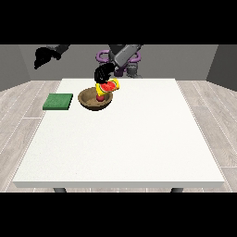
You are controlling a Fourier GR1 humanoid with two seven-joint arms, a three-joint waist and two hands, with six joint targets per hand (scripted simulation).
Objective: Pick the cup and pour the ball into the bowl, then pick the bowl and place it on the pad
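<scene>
You're mid-pour: the hand at the view's right (pixel 103 73) has fingers curled round the tipped yellow cup (pixel 108 86) over the wooden bowl (pixel 88 102), red ball (pixel 100 97) probably landing inside; bowl-to-green pad (pixel 58 102) still pending.

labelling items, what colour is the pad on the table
Green, the pad near the table's left edge, front view.

The hand at the view's right (pixel 103 72) hides part of the yellow cup (pixel 108 86); its finger pose is too small to tell. The cup hides part of the bowl's (pixel 88 101) far rim.
</scene>
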